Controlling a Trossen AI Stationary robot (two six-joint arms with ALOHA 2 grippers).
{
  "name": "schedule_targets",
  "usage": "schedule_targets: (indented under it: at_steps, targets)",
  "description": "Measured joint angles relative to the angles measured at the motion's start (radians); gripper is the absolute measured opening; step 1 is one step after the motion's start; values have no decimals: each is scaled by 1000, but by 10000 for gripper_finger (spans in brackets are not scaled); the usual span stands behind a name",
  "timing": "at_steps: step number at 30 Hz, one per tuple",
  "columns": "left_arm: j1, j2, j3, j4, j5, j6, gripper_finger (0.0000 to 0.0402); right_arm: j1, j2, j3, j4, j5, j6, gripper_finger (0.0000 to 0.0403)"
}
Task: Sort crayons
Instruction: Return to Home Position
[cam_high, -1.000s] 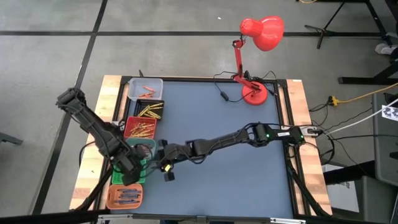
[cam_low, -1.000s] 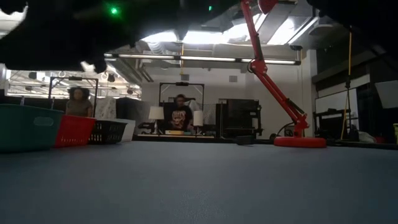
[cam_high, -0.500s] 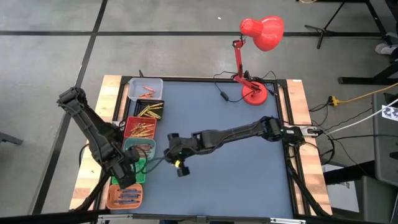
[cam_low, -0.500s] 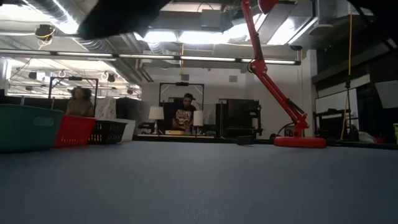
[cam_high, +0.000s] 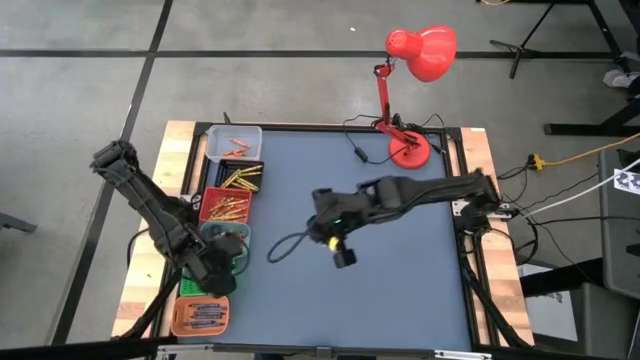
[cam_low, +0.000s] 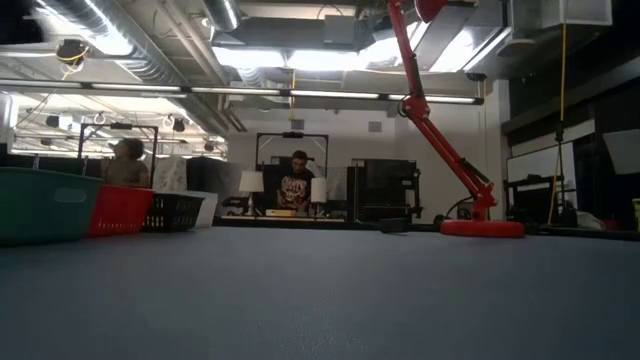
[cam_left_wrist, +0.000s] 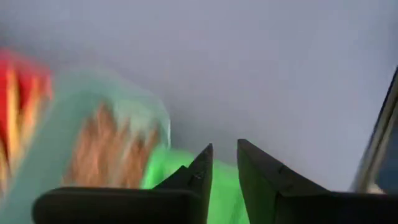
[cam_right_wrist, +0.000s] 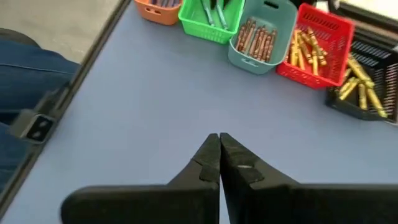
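The crayons (cam_right_wrist: 256, 38) lie sorted by colour in a row of small bins along the table's left edge: a grey bin (cam_high: 235, 143), black (cam_high: 243, 178), red (cam_high: 226, 207), teal (cam_high: 228, 237), green (cam_high: 190, 286) and orange (cam_high: 200, 316). My left gripper (cam_left_wrist: 225, 155) hovers above the green bin (cam_left_wrist: 177, 171) beside the teal one. Its fingers stand a little apart with nothing seen between them. My right gripper (cam_right_wrist: 219, 144) is shut and empty. It hangs high over the middle of the blue table (cam_high: 340, 252), clear of the bins.
A red desk lamp (cam_high: 412, 60) stands at the far right with its base (cam_high: 408, 150) on the table. A cable (cam_high: 288, 245) droops from my right arm. A person's leg in jeans (cam_right_wrist: 25, 68) is at the table's near edge. The blue mat (cam_high: 400, 290) has free room.
My right gripper has pulled back from the bins toward the table's right and risen well above the mat; its arm has left the low view. My left gripper has tipped and turned somewhat over the green and teal bins, shifting a little to the right.
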Motion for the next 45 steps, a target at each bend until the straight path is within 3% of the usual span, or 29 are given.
schedule_targets:
  at_steps: [6, 11, 16, 25, 30, 36, 40, 45]
  targets:
    - [172, -24, 37, 163, -264, 451, 13, 0, -143, 0, -98, 31, 1, 1]
    - [327, -96, 113, 211, -302, 796, 4, 0, -262, -1, -216, 123, 33, 2]
    - [455, -227, 143, 241, -302, 1032, 1, 0, -372, -2, -293, 215, 39, 2]
    - [540, -555, 66, 227, -302, 1112, 1, 0, -504, -3, -360, 267, 35, 3]
    - [540, -747, -75, 294, -308, 1146, 1, 0, -539, -3, -384, 312, 10, 3]
    - [540, -939, -300, 502, -308, 1249, 1, -1, -577, -22, -393, 388, 0, 3]
    - [541, -1038, -446, 641, -311, 1301, 2, -1, -649, -154, -334, 402, 0, 3]
    - [541, -1128, -564, 708, -310, 1298, 2, -1, -800, -465, -136, 404, -21, 3]
